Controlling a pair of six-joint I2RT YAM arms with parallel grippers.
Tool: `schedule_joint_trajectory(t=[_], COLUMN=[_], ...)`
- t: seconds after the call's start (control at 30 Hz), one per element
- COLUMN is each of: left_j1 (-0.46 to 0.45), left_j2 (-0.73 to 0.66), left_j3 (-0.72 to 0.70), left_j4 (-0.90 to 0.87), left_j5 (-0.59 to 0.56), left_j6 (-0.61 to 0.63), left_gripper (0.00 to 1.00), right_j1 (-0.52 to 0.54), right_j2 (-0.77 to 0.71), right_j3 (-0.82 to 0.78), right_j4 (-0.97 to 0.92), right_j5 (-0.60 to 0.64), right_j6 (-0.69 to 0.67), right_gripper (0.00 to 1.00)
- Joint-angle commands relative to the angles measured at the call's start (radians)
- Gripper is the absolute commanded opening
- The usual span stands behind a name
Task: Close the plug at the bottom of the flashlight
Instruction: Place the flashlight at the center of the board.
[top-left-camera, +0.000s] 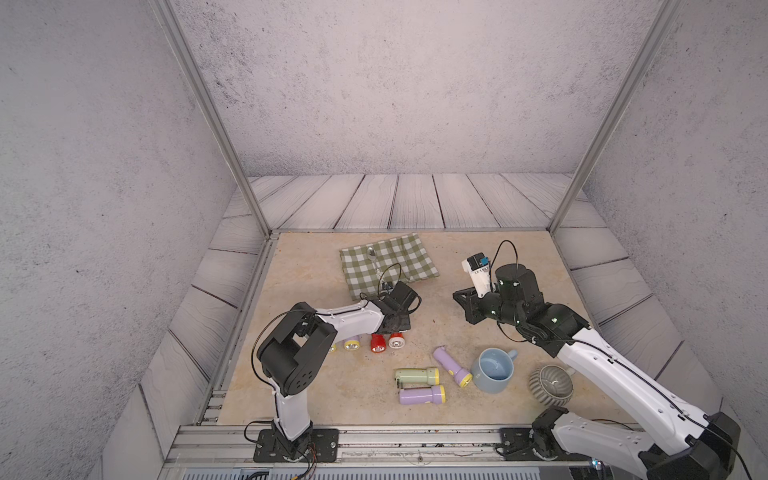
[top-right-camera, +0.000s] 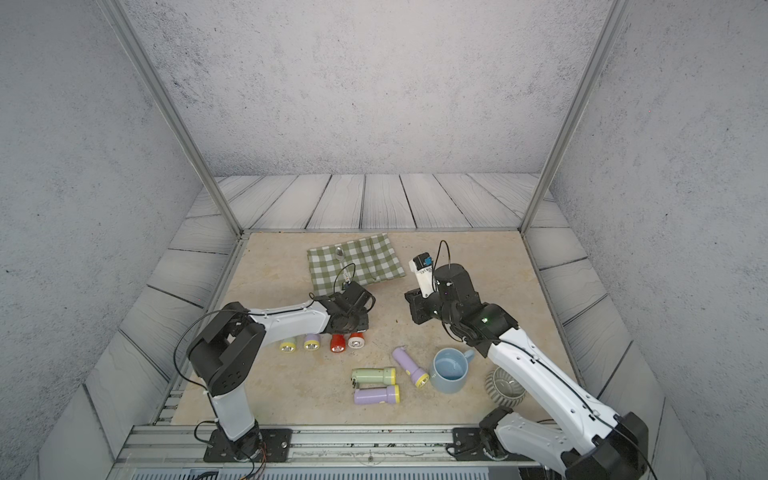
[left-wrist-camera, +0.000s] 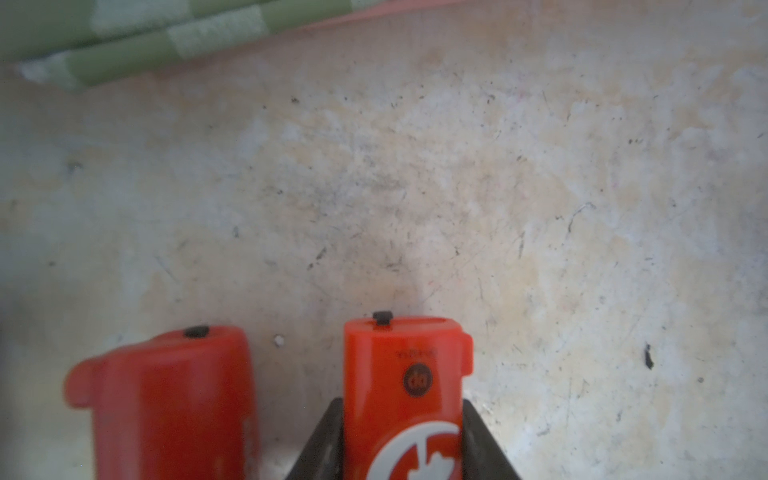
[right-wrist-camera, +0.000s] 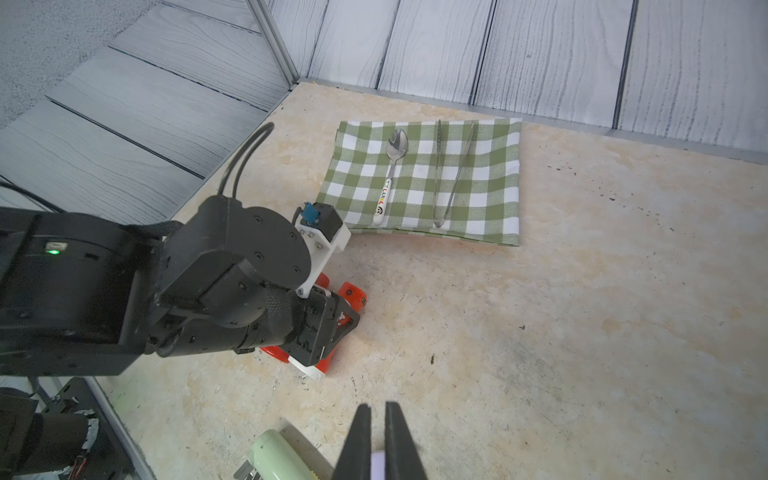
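Observation:
My left gripper (left-wrist-camera: 402, 401) is shut on a red flashlight (left-wrist-camera: 403, 365) that lies on the table, its black fingers (left-wrist-camera: 328, 432) clamped on both sides of the body. The flashlight's bottom end (left-wrist-camera: 405, 326) faces away from the wrist. Its plug looks folded flush, with only a small black nub (left-wrist-camera: 382, 318) showing. In both top views the left gripper (top-left-camera: 395, 322) covers the body and only the flashlight's head (top-left-camera: 397, 340) shows. My right gripper (right-wrist-camera: 376, 405) hangs above the table to the right (top-left-camera: 459, 299). It is shut to a thin slit and holds nothing.
A second red flashlight (top-left-camera: 378, 343) lies next to the held one, beside it a yellow-headed one (top-left-camera: 351, 344). Nearer the front lie a green flashlight (top-left-camera: 417, 376) and two purple ones (top-left-camera: 422, 395), a blue mug (top-left-camera: 492, 370) and a ribbed grey bowl (top-left-camera: 550, 385). A checked cloth (top-left-camera: 388, 264) holds a spoon and tongs.

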Motion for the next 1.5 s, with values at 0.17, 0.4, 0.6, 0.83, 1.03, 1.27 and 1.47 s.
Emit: schedule_joint_trajectory(t=[0.17, 0.4, 0.6, 0.83, 1.03, 1.27, 1.47], left_j1=[0.004, -0.016, -0.016, -0.016, -0.016, -0.015, -0.002], left_j2=[0.011, 0.009, 0.006, -0.008, -0.125, -0.393, -0.694], left_j3=[-0.009, -0.048, -0.050, -0.046, -0.038, -0.015, -0.176], left_j4=[0.028, 0.045, 0.047, 0.035, -0.016, -0.128, -0.029], left_j5=[0.023, 0.019, 0.016, 0.022, -0.030, -0.184, -0.214], left_j6=[-0.021, -0.042, -0.044, -0.032, 0.009, 0.113, 0.175], left_gripper=[0.32, 0.39, 0.54, 0.64, 0.67, 0.70, 0.71], right_j1=[0.000, 0.000, -0.001, -0.001, -0.001, 0.002, 0.047], right_j2=[-0.001, 0.009, 0.007, 0.013, 0.014, 0.001, 0.005], right_j3=[-0.011, -0.012, -0.013, -0.014, -0.010, 0.001, -0.043], right_j4=[-0.007, -0.005, -0.005, -0.005, -0.011, -0.022, -0.099], right_j5=[0.001, -0.005, -0.004, -0.002, -0.008, -0.028, -0.021], right_j6=[0.013, 0.016, 0.016, 0.016, 0.013, 0.005, 0.012], right_gripper=[0.11, 0.12, 0.12, 0.12, 0.12, 0.16, 0.19])
